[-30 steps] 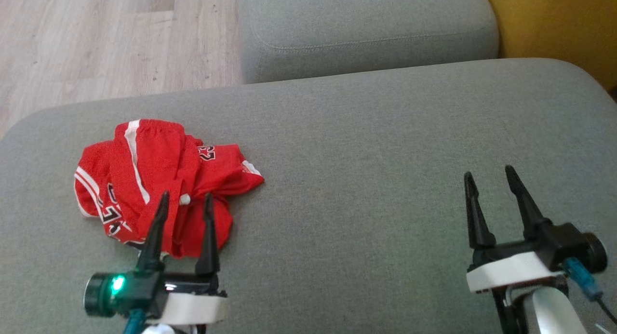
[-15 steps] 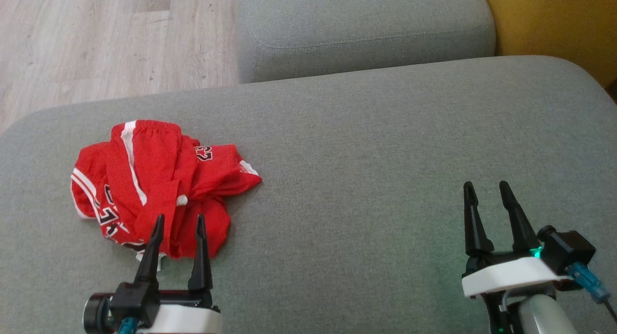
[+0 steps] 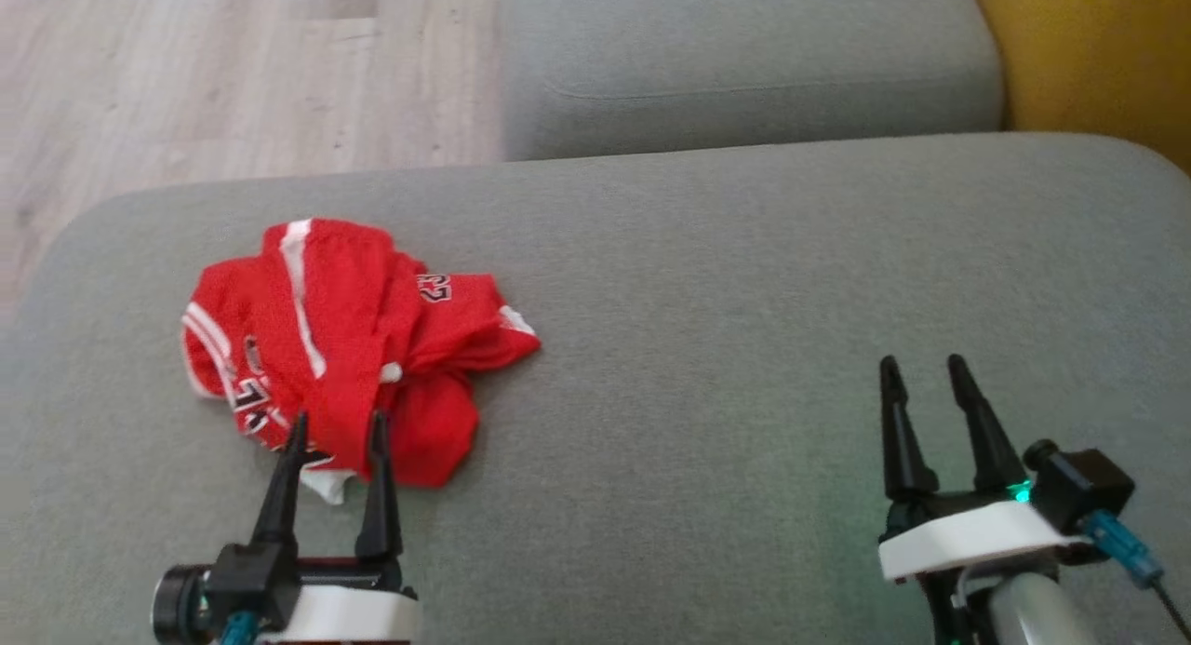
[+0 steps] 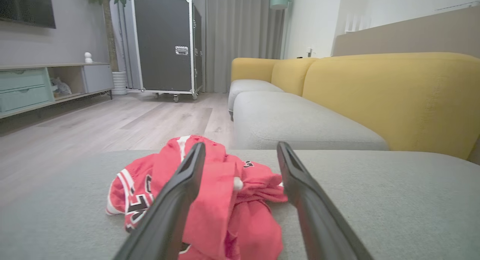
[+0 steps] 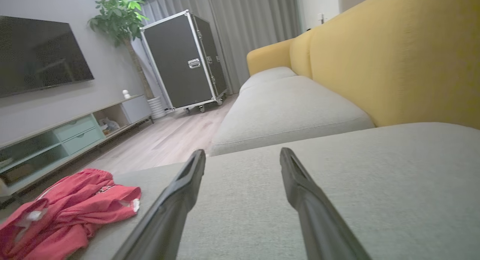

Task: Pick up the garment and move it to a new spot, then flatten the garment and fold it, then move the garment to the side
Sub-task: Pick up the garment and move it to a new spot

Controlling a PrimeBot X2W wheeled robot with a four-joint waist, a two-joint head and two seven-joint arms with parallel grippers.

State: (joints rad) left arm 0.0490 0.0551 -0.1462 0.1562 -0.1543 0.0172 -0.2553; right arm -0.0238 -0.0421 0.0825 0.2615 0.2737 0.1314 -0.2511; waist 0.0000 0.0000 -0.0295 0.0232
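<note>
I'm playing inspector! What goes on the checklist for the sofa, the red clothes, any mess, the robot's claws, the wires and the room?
Surface: grey sofa cushion, smooth and flat.
Job's things: red garment, crumpled in a heap on the cushion's left part, not yet flattened.
Clutter: nothing seen.
Grippers: left gripper open, fingers aimed at the garment's near edge, gripping nothing; right gripper open over bare cushion, well apart from the garment.
Cables: blue cable plugged in at the right gripper's base.
Surroundings: wooden floor, yellow sofa back, black wheeled case, TV, plant.
</note>
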